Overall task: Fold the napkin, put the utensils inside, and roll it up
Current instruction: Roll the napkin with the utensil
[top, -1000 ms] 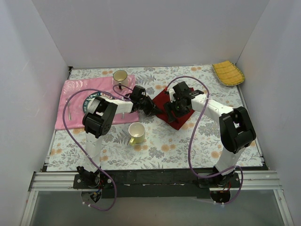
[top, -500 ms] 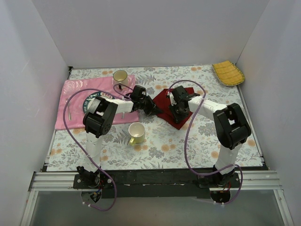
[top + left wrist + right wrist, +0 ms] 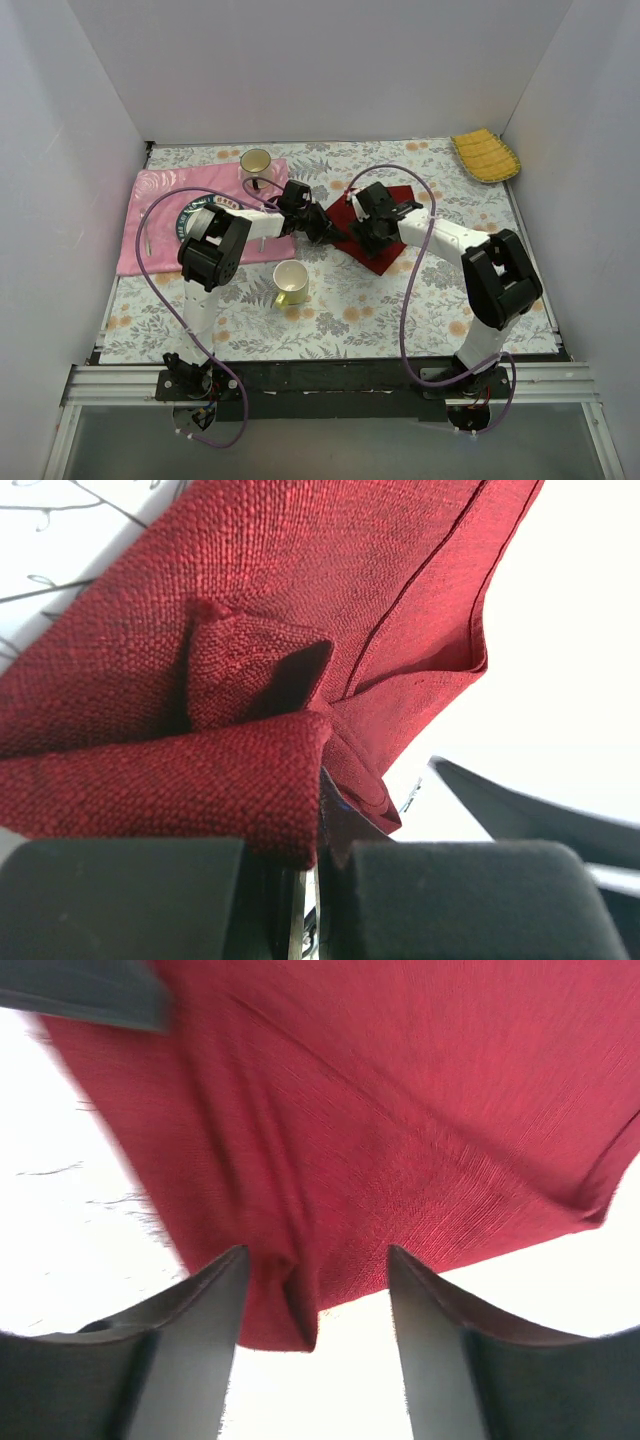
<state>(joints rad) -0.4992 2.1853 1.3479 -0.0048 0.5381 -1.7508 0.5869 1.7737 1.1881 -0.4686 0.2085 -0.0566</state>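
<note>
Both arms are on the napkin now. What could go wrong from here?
The left fingers pinch a bunched fold of the napkin; pulling could drag or crumple it instead of folding it. The right fingers stand open astride the cloth's edge and may close on a wrinkle or miss it.

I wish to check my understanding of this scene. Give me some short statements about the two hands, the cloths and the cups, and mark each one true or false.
1. The left hand is shut on the napkin. True.
2. The right hand is shut, with nothing between its fingers. False: its fingers stand apart, with an edge of the napkin between them.
3. The yellow cloth lies at the far right corner of the table. True.
4. Both cups stand on the pink cloth. False: only the far cup stands on it; the near cup stands on the floral table cover.
</note>
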